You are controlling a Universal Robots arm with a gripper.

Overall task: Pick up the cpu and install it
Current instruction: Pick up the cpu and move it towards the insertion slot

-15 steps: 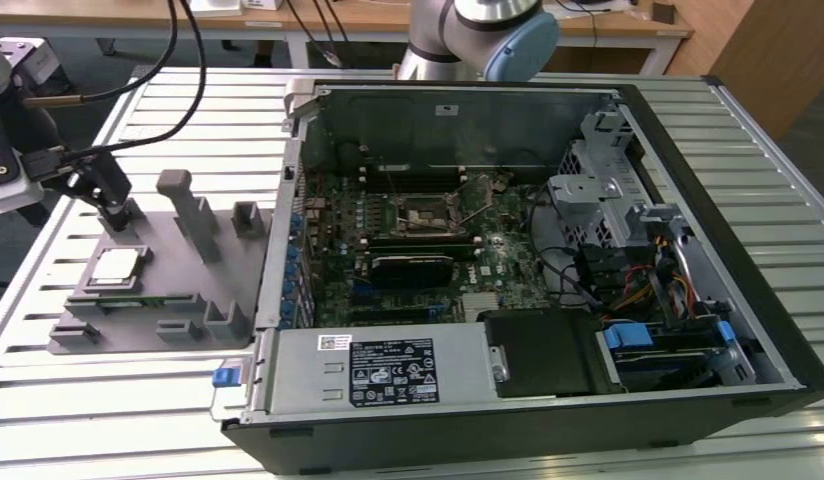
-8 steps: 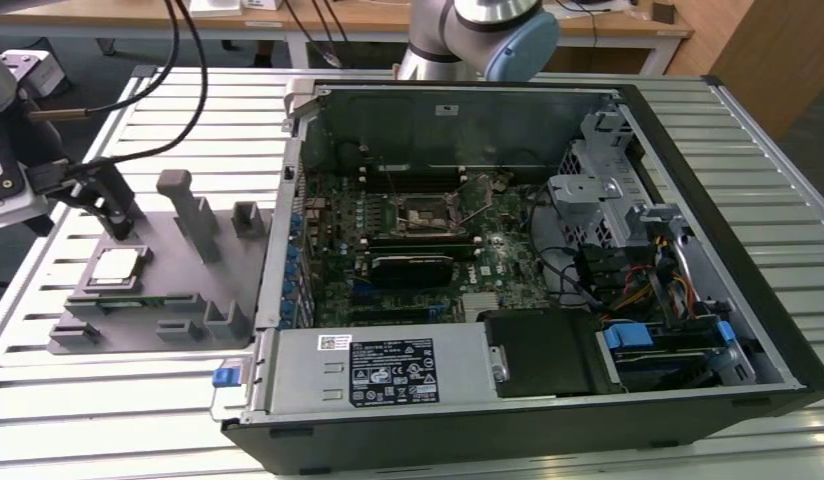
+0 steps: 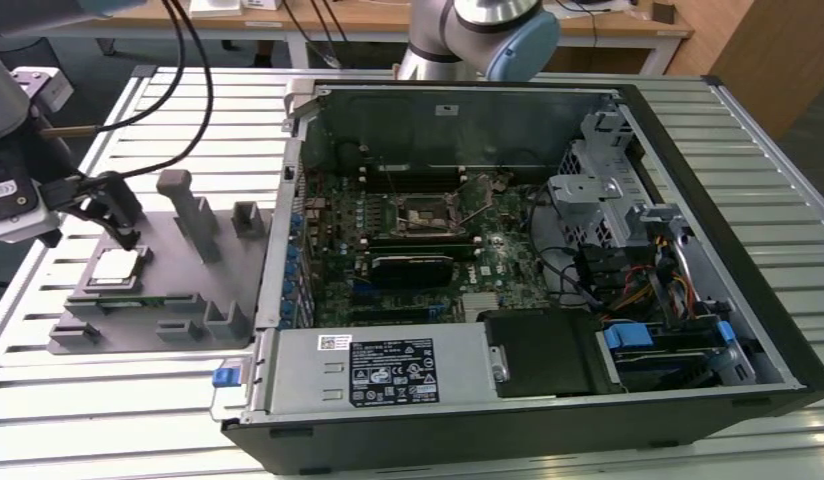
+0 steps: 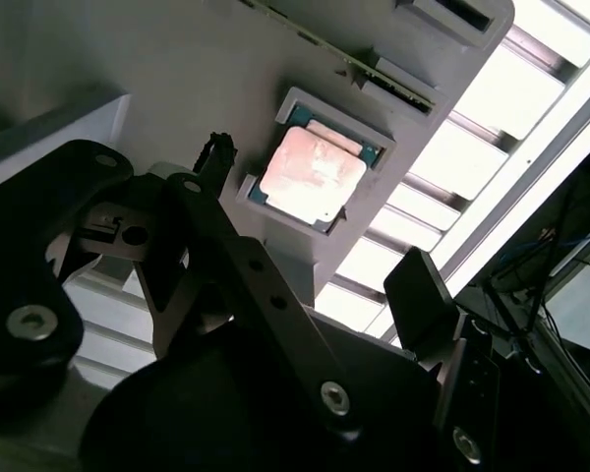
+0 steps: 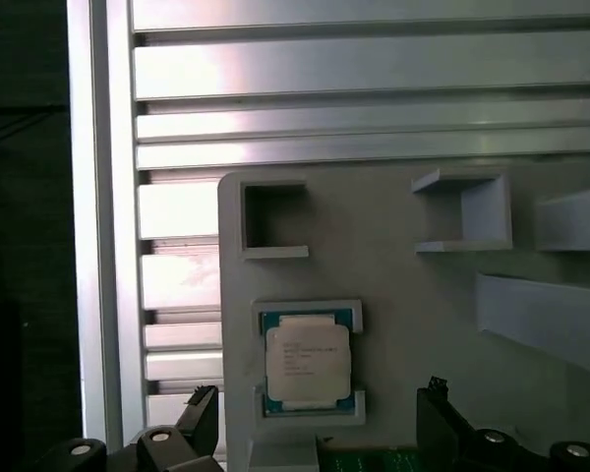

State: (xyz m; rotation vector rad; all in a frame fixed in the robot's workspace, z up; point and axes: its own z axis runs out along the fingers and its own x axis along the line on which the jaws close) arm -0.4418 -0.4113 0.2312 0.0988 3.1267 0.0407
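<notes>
At the exterior view's left, your gripper (image 3: 119, 232) hangs just above the cpu (image 3: 115, 266), its jaws spread wide and holding nothing. The cpu lies flat in its recess near the left edge of the grey tray (image 3: 179, 288), untouched. To the right, the open computer case (image 3: 726, 200) shows the motherboard's black socket frame (image 3: 432, 213).

cpu (image 5: 308, 361): silver-grey top, teal-green rim
tray (image 3: 172, 300): plain mid grey
table (image 3: 119, 400): pale silver w/ slat stripes
gripper (image 5: 318, 395): matt blk, silver screws
pc case (image 3: 546, 440): blk ext., grey int.
board (image 3: 385, 250): dk green
cables (image 3: 639, 290): orange, red, blue
clip (image 3: 224, 377): blue
</notes>
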